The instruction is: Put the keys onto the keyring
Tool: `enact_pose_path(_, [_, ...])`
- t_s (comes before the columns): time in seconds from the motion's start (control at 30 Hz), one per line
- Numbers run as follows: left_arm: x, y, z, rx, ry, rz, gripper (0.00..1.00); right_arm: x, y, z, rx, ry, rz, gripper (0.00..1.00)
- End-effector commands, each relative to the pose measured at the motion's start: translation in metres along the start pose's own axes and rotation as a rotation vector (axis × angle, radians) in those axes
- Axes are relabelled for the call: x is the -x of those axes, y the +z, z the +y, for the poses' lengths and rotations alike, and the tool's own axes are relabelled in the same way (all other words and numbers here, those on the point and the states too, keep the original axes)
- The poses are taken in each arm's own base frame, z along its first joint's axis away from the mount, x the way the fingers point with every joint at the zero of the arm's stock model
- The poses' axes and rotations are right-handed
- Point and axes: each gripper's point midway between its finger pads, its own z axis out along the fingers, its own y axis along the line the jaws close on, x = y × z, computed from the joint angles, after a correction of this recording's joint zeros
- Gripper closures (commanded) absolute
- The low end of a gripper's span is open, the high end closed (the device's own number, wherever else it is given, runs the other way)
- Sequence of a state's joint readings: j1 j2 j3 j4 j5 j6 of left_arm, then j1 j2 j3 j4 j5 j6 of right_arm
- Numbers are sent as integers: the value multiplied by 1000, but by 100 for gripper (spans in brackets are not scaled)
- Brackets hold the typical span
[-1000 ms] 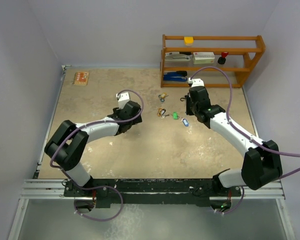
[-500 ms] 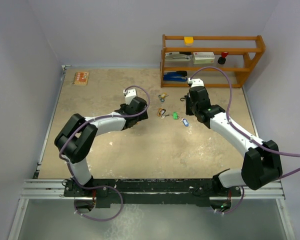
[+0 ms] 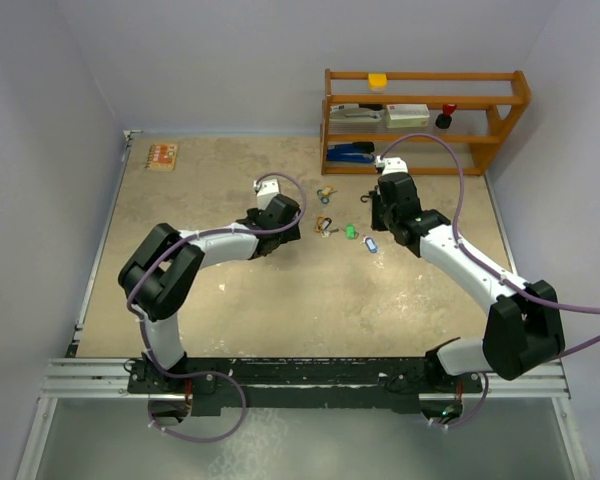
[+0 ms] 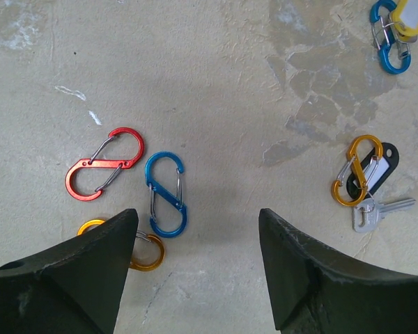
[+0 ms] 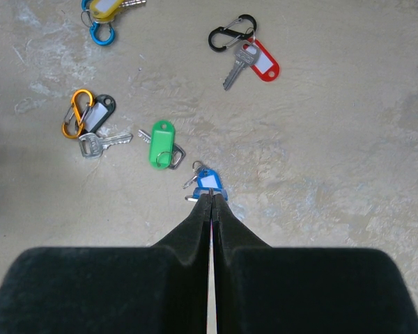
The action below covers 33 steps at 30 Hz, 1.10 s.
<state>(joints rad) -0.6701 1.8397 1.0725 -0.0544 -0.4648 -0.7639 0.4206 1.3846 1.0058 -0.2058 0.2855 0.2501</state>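
Note:
In the left wrist view, loose S-shaped keyring clips lie on the table: red [image 4: 104, 172], blue [image 4: 165, 195], and an orange one [image 4: 148, 253] half hidden by my left finger. My left gripper [image 4: 198, 233] hangs open just short of them, holding nothing. To their right, a silver key [image 4: 376, 212] with a black tag hangs on an orange clip [image 4: 357, 179]. My right gripper [image 5: 210, 197] is shut, its tips well above the table, not touching the blue-tagged key [image 5: 209, 182]. Nearby lie a green-tagged key [image 5: 161, 142] and a red-tagged key [image 5: 256, 61] on a black clip.
A blue clip with a yellow tag [image 4: 393, 31] lies further back. A wooden shelf [image 3: 425, 120] with small items stands at the back right. A small orange object [image 3: 162, 155] sits at the back left. Grey walls close in both sides.
My left arm has swung right and forward toward the keys, and its jaws have narrowed a little. The right arm has not moved.

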Motion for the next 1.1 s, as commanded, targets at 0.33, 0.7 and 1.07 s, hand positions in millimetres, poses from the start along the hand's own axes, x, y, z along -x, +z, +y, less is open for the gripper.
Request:
enact_pose_path(0.33, [15,10,-9,18,-28,-62,34,5,-5,0,4,6,-33,100])
enact_pose_path(0.7, [8,18,-8,32,-19,-54,39,4,-5,0,2,5,-32,100])
enact_pose_path(1.07, [0,15,4,98,28,-56,47,4,-6,0,1,4,-33,100])
